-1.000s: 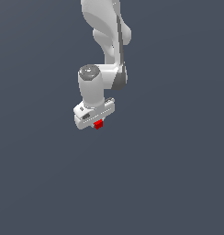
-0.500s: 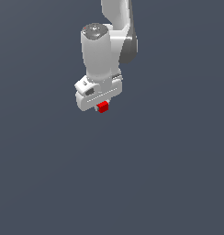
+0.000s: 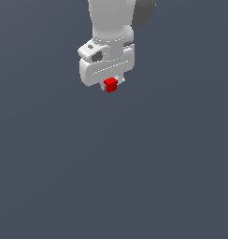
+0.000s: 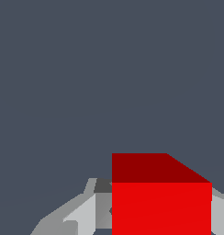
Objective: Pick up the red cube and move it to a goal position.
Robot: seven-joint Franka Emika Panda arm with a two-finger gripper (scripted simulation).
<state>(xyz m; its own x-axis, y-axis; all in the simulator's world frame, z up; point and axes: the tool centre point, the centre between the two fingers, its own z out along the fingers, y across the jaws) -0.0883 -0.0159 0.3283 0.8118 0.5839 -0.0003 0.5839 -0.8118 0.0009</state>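
Your arm hangs from above, wrist pointing down; your gripper [image 3: 111, 84] is clamped on the red cube [image 3: 110, 85].

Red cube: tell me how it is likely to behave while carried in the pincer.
The red cube looks solid with flat plain faces, so it probably stays rigid and won't roll. It is tiny beside the pincer, so likely light. Its smooth faces might slip if the squeeze loosens.
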